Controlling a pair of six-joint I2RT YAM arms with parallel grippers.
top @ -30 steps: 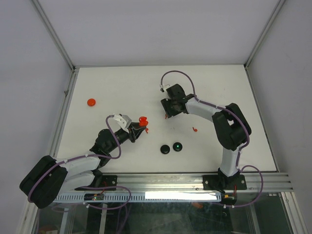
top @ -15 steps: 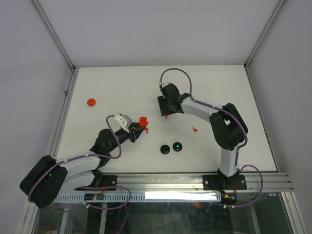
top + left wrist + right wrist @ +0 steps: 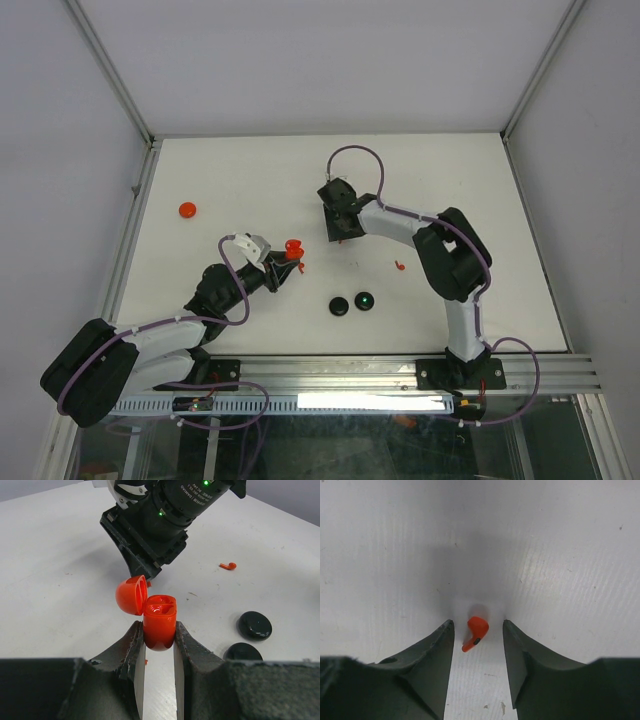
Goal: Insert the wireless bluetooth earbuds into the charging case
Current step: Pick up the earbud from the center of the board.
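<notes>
While the left gripper [image 3: 159, 637] clamps the open red plastic case [image 3: 160, 620], the right gripper [image 3: 478, 626] hangs open astride a tiny red comma-shaped earbud [image 3: 477, 630], mid-frame. Pick-up step, I'd say: next, pinch squarely.

The left arm [image 3: 165, 335] stretches low from its base toward the middle of the bench [image 3: 250, 180]. The left pincer [image 3: 159, 636] is clamped on the sides of the red charging case [image 3: 160, 617]. The right arm [image 3: 400, 222] bends back leftward with its wrist angled down. The right pincer [image 3: 478, 627] has its fingers spread apart, close above the bench.
</notes>
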